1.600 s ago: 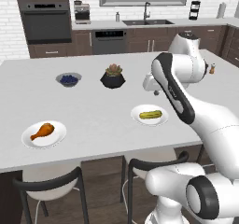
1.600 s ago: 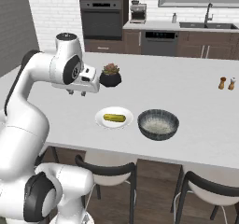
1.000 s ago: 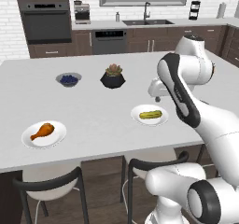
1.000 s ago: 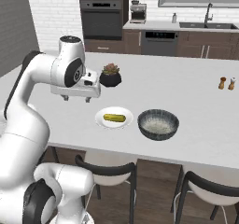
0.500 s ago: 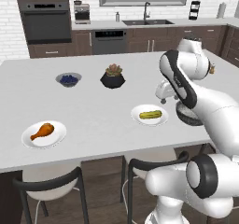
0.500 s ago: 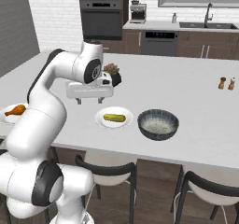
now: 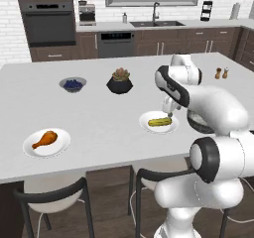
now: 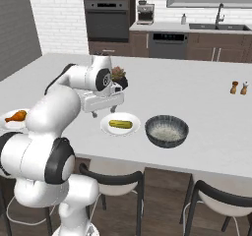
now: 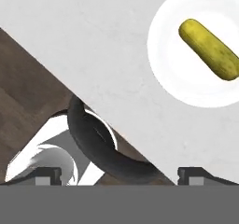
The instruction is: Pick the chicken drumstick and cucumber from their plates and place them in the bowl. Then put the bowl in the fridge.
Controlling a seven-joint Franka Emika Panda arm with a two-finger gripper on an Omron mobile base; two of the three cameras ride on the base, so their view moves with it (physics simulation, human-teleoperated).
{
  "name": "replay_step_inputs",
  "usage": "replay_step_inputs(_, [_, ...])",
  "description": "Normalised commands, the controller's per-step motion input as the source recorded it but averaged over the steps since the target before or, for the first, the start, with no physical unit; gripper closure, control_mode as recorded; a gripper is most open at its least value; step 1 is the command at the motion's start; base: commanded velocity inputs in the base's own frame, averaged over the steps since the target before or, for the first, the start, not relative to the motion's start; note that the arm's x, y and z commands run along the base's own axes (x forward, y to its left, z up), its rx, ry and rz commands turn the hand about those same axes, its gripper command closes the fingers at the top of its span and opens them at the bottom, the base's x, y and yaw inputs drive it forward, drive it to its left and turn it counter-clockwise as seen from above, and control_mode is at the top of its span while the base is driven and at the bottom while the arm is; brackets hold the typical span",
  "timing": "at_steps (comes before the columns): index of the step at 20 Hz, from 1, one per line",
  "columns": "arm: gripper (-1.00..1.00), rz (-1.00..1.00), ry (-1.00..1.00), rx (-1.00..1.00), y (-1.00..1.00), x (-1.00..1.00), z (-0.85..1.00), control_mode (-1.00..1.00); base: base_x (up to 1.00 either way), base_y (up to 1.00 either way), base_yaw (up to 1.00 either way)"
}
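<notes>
The yellow-green cucumber (image 9: 208,55) lies on its white plate (image 9: 182,85), up and right of my open gripper (image 9: 120,176), whose fingertips (image 9: 49,174) stand wide apart over the counter's front edge. From the right base view, the gripper (image 8: 104,113) hangs just left of the cucumber (image 8: 120,124) and its plate (image 8: 106,128). The dark bowl (image 8: 167,131) sits right of that plate with nothing in it. The orange-brown drumstick (image 7: 45,139) rests on the other plate (image 7: 62,145) at the counter's near left. In the left base view, the gripper (image 7: 167,112) is above the cucumber (image 7: 159,121).
A black plant pot (image 7: 119,85) and a small bowl of blue berries (image 7: 73,85) stand mid-counter. Salt and pepper shakers (image 8: 238,88) are at the far right. A dark stool (image 9: 93,143) sits below the counter edge. A tall matte grey panel (image 8: 17,28) stands far left.
The arm has swung across and lowered, bringing the gripper from above the counter's left part down beside the cucumber plate. Nothing on the counter has moved.
</notes>
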Motion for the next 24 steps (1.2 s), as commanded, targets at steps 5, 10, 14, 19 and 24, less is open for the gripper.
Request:
replay_step_inputs(5, [-1.0, 0.23, 0.03, -0.02, -0.07, 0.65, -0.38, -1.0, 0.0, 0.0, 0.0])
replay_step_inputs(10, [-1.0, 0.12, 0.03, 0.0, -0.12, 0.55, -0.34, -1.0, 0.0, 0.0, 0.0])
replay_step_inputs(14, [-1.0, 0.1, 0.03, 0.0, -0.04, 0.61, -0.48, -1.0, 0.0, 0.0, 0.0])
replay_step_inputs(19, [-1.0, 0.04, 0.0, 0.0, 0.0, 0.74, -0.33, -1.0, 0.0, 0.0, 0.0])
replay_step_inputs(24, [-1.0, 0.03, 0.0, 0.0, 0.0, 0.64, -0.26, -1.0, 0.0, 0.0, 0.0])
